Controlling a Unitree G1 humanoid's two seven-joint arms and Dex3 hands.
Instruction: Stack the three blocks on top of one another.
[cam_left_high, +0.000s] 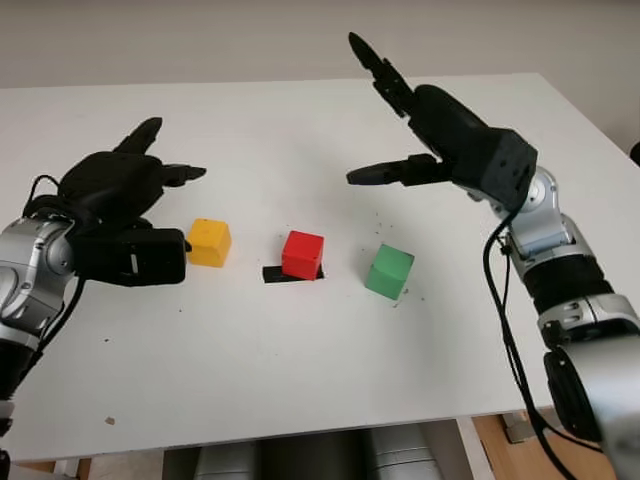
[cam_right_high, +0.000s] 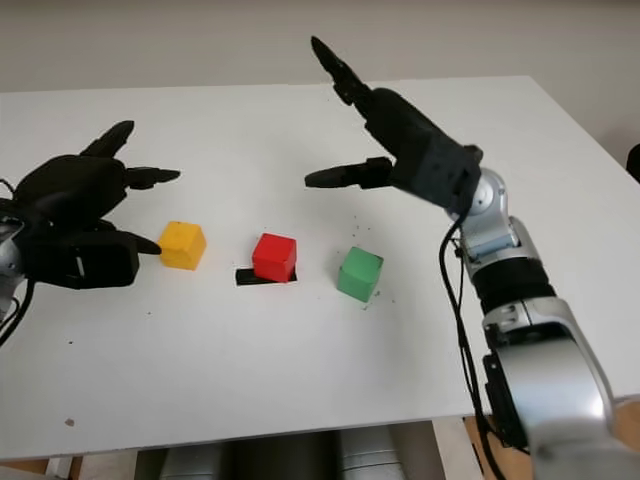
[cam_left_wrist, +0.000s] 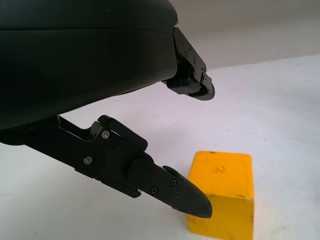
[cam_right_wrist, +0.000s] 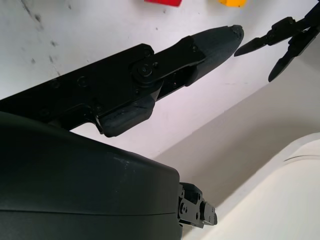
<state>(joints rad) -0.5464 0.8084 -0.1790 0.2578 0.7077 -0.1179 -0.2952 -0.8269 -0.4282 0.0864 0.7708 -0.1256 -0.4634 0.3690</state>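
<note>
Three blocks stand apart in a row on the white table (cam_left_high: 300, 370): a yellow block (cam_left_high: 209, 242) on the left, a red block (cam_left_high: 302, 254) in the middle on a small black patch (cam_left_high: 276, 274), and a green block (cam_left_high: 389, 271) on the right. My left hand (cam_left_high: 150, 185) is open just left of the yellow block (cam_left_wrist: 223, 192), holding nothing. My right hand (cam_left_high: 385, 120) is open in the air above and behind the green block, holding nothing. In the right wrist view the edges of the red block (cam_right_wrist: 163, 2) and the yellow block (cam_right_wrist: 233, 2) appear.
Small dark specks lie on the table around the green block (cam_right_high: 359, 273). The table's front edge (cam_left_high: 300, 428) runs close to me, and its right edge (cam_left_high: 590, 120) slants away at the far right. A pale wall (cam_left_high: 200, 40) stands behind the table.
</note>
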